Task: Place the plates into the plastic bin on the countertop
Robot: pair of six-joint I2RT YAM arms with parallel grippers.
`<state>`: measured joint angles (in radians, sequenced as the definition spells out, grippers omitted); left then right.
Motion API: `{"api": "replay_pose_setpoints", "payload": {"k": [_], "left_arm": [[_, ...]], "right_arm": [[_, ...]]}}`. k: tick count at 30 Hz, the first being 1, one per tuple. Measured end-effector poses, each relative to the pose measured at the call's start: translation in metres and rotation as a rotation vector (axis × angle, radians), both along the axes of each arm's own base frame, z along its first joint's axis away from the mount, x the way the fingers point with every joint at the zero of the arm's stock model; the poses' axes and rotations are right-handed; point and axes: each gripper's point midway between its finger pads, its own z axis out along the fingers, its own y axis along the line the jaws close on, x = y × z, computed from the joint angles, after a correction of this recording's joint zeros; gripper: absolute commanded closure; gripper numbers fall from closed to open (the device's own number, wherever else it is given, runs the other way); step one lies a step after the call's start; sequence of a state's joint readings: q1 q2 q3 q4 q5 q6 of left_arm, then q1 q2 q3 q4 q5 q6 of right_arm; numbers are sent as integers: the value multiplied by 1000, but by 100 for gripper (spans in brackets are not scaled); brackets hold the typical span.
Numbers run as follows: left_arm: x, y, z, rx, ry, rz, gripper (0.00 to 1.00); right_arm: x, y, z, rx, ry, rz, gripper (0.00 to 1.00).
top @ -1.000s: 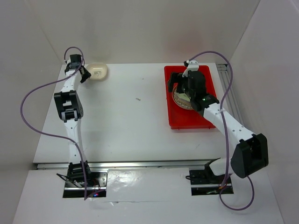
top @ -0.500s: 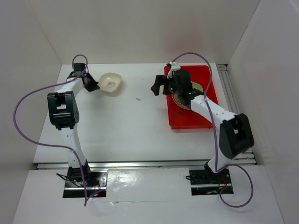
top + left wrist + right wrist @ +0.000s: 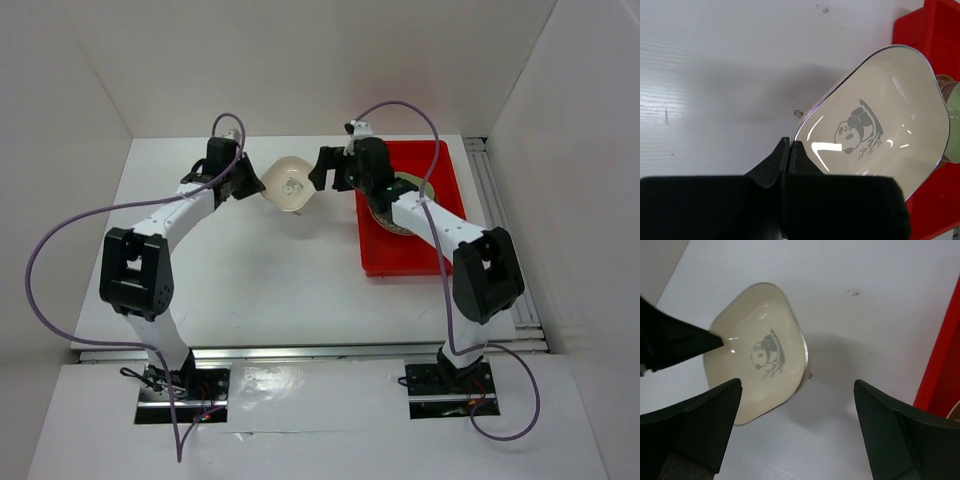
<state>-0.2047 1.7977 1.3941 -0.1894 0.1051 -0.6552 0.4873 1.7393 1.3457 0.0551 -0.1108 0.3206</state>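
Handover shaping up just left of the red bin [image 3: 440, 255]. Tilted and lifted off the desk [image 3: 250, 270], judging by the shadow under it: the cream panda dish [image 3: 880, 120], close beside the bin's left wall. Pinched at its near rim by the left fingers [image 3: 788, 150], shut tight on a thin edge. Over on the bin side, the right fingers [image 3: 322, 172], spread wide, nothing in them, facing the dish. Already inside the bin: a stack of plates [image 3: 388, 216], brown-rimmed round one on show. Probably a pass from left to right next, or a straight carry over the wall. Risky either way. Only a sliver of rim in that grip, so a pivot or a slide-out on any jolt. Low carry: a clip on the bin's wall. Off-centre closing from the open pair: dish knocked loose. Early release on the left: a drop onto the desk. Crowded as well, both wrists close together beside the bin, so a bump between arms not out of the question.
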Motion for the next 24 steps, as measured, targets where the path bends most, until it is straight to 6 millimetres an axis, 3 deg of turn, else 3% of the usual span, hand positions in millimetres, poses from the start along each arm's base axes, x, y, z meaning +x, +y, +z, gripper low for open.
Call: {"api": "replay_pose_setpoints", "payload": {"k": [5,8,9,10,11,14,15,16,17,19,22,24], "left_arm": [[-6,7,27,30,-66,49,100],[-9,-1,36,37,-90,42,100],[-10,-3,35,39,-90,37,100],[-12,-7,34,38,-85,30,100],[-14,-10,32,37,-80,24,100],[-21,-13,19,62,-53,24,100],[-24,-14,15,63,-38,23,90],[-27,-18,12,56,-30,19,58],[-29,-22,11,61,-28,11,35],[-36,-34,13,52,-28,-16,0],[-55,-54,32,11,-56,-70,0],[-74,-65,61,-22,-107,-120,0]], "right_arm": [[8,2,-32,-38,51,-52,2],[6,11,-56,-43,103,-49,15],[5,14,-60,-39,113,-47,24],[4,17,-63,-36,120,-42,51],[3,19,-64,-32,124,-36,66],[5,21,-62,7,138,-77,100],[9,18,-58,27,136,-101,100],[12,14,-58,30,138,-122,100],[12,11,-61,24,149,-135,100],[11,10,-62,-4,149,-140,100],[10,2,-64,-60,161,-155,100],[13,-8,-62,-107,164,-168,100]]}}
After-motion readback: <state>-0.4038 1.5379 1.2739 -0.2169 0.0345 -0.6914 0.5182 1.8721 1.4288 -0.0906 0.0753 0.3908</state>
